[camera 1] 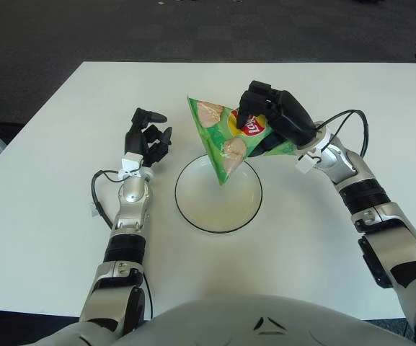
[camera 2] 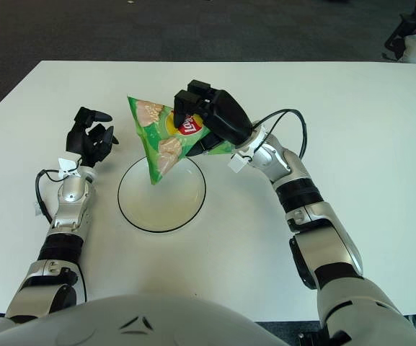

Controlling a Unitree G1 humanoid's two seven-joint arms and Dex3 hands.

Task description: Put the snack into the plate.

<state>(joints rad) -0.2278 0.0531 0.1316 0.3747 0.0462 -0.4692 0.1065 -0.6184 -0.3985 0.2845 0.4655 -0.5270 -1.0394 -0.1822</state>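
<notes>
While the green snack bag [camera 1: 231,137] is held in the air above the far part of the plate [camera 1: 193,215], its lower corner is pointed down over the plate's interior, and whether that corner touches the plate cannot be told. The bag is gripped at its right end by the right hand [camera 1: 276,115], whose dark fingers [camera 1: 253,99] are curled over the top edge and around the red logo. The bag is tilted, with its widest edge raised toward the left. The plate, white with a dark rim, is set on the white table [camera 1: 42,187] in front of the robot's body. The left hand [camera 1: 147,137] is seen to the left of the plate, just beside its rim, with its fingers loosely bent and nothing held between them. A black cable [camera 1: 96,196] is looped beside the left wrist.
</notes>
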